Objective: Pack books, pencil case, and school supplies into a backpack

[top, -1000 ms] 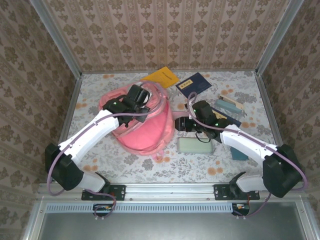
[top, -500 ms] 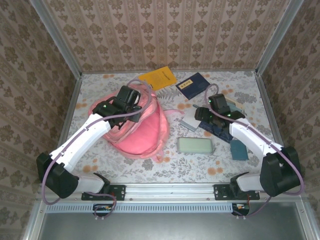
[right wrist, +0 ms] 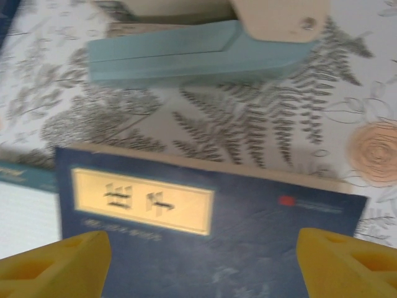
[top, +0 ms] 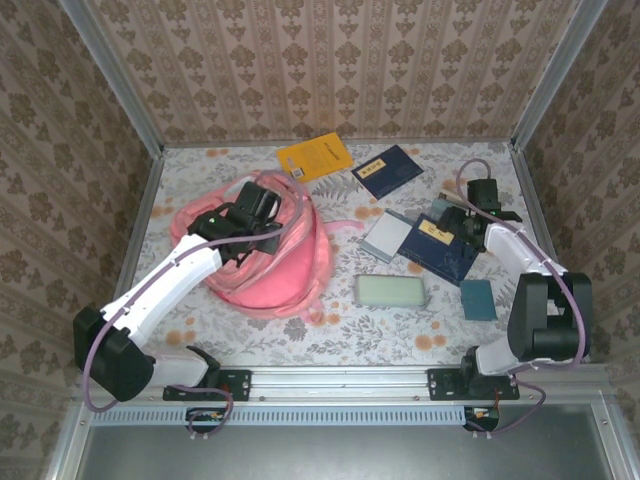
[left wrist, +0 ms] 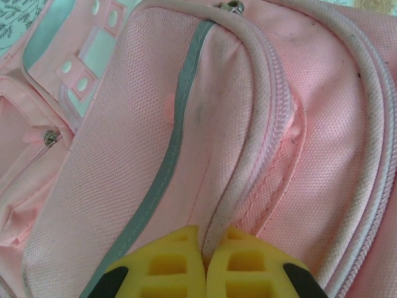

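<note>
The pink backpack (top: 262, 268) lies left of centre. My left gripper (top: 262, 208) is shut on its piped zipper edge (left wrist: 248, 161), fingertips (left wrist: 180, 248) pinching the cord. My right gripper (top: 458, 222) hovers open over a navy book with a gold label (right wrist: 205, 230), one yellow finger (right wrist: 68, 261) on each side and nothing held. That book (top: 440, 250) lies at the right. A yellow-orange book (top: 315, 156) and another navy book (top: 388, 170) lie at the back. The mint-green pencil case (top: 392, 291) lies at the front centre. A whitish-grey pad (top: 385, 236) and a teal piece (top: 478, 299) lie nearby.
Beyond the gold-labelled book, a teal rectangular piece (right wrist: 186, 53) lies on the floral tablecloth with a beige piece over its far end. Patterned walls and metal rails close the table on three sides. The backpack's front pocket with a grey-green stripe (left wrist: 80, 56) faces the left wrist camera.
My right gripper has left the backpack, swung right and back over the gold-labelled book, and opened wider. The left gripper drew the backpack's edge leftward; the bag sagged flatter.
</note>
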`<action>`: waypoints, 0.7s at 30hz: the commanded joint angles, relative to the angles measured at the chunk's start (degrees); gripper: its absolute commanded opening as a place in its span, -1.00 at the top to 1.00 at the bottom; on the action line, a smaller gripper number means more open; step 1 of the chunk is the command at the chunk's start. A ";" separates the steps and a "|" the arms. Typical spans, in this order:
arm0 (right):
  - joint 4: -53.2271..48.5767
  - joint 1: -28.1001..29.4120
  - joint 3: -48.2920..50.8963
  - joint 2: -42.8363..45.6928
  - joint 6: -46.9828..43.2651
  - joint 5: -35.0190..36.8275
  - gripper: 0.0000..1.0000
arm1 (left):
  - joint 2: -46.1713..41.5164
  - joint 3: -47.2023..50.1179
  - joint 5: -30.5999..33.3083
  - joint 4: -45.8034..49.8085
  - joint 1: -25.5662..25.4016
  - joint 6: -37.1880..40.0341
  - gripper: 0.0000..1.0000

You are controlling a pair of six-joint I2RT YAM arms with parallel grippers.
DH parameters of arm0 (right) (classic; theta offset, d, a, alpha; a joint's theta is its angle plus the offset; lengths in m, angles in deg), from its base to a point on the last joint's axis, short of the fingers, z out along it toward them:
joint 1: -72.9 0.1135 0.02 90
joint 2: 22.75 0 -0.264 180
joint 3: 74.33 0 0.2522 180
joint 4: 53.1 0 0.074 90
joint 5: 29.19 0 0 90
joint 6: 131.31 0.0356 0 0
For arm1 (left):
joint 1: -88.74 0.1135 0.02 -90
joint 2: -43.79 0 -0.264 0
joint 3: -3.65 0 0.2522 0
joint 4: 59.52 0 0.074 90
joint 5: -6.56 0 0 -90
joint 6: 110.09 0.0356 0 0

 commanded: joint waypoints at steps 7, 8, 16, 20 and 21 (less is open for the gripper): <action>-2.84 -2.83 0.97 -5.40 2.80 -4.09 -0.59 | -2.54 1.20 2.94 -0.79 2.19 -0.79 1.00; -2.21 -2.83 1.64 -5.55 3.19 -5.95 -0.59 | -2.47 1.32 2.83 -0.90 2.21 -0.79 1.00; 3.06 3.24 4.28 -5.72 9.10 -17.24 -0.58 | -1.50 1.47 2.50 -1.78 2.66 -0.84 1.00; 4.82 9.54 3.00 -7.07 12.89 -18.58 -0.58 | -0.86 1.50 2.13 -2.12 2.73 -0.82 1.00; 4.72 11.00 2.23 -7.28 13.00 -18.16 -0.58 | -0.83 1.52 2.09 -2.09 2.74 -0.88 1.00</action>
